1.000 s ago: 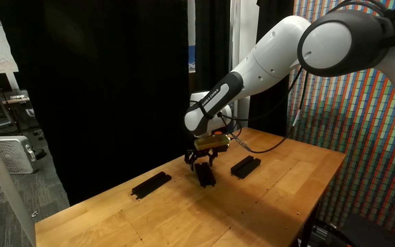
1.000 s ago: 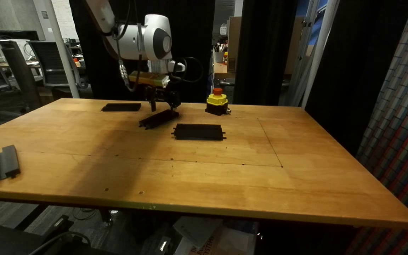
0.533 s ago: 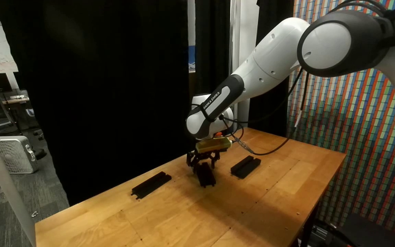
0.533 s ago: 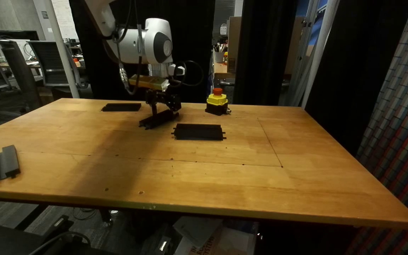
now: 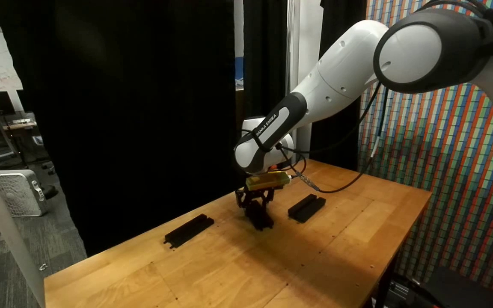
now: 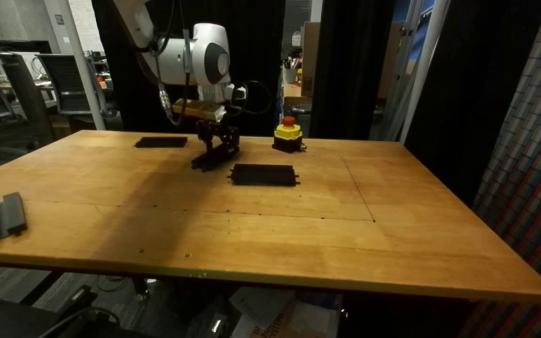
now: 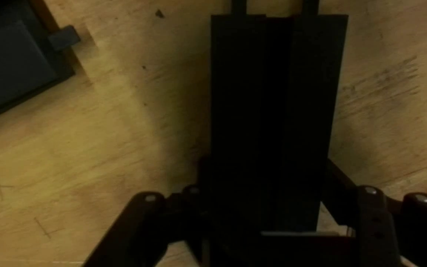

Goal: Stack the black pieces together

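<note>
My gripper (image 7: 267, 169) is shut on a grooved flat black piece (image 7: 276, 92), its fingers pressed against both long sides in the wrist view. In both exterior views the held piece (image 5: 260, 217) hangs below the gripper (image 6: 220, 146); whether it touches the table I cannot tell. Another black piece (image 6: 263, 174) lies close by, and one more black piece (image 6: 161, 142) rests near the far edge. At the table's front left corner sits a further black piece (image 6: 1, 219). The wrist view catches part of a black piece (image 7: 11, 63) at upper left.
A yellow and black emergency-stop box (image 6: 288, 134) with a red button stands at the back of the wooden table (image 6: 270, 244). A cable (image 5: 349, 182) loops from the arm above the tabletop. A black curtain (image 5: 122, 128) hangs along one table edge.
The gripper lowered over the black piece and its jaws came together on it. Within the last half second that piece shifted slightly with the gripper. The other pieces stayed put.
</note>
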`<state>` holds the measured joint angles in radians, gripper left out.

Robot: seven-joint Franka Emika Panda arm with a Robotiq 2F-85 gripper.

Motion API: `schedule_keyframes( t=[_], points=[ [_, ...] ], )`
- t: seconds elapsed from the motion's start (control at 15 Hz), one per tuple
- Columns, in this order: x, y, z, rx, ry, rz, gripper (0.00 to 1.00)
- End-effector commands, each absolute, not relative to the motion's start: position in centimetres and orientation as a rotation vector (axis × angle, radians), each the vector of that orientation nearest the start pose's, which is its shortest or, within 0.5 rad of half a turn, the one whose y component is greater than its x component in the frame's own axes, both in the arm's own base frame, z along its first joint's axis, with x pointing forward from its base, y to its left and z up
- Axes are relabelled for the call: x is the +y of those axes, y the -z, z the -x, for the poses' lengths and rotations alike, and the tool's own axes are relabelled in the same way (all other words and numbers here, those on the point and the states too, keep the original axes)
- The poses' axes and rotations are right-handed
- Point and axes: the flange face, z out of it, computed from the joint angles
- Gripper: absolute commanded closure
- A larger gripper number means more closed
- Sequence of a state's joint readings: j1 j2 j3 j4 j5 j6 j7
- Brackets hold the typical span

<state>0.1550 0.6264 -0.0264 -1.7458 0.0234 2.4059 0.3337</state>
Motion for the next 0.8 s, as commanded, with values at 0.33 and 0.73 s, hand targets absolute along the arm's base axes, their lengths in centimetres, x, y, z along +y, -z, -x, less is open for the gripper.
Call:
schedule_keyframes(
  t=[0.33,0.73],
  points=[
    [10.4,-23.9,-66.8,-0.056,0.035,3.120,0.55],
    [12.0,-25.8,-66.9,-0.523,-0.097,3.082,0.55]
  ],
)
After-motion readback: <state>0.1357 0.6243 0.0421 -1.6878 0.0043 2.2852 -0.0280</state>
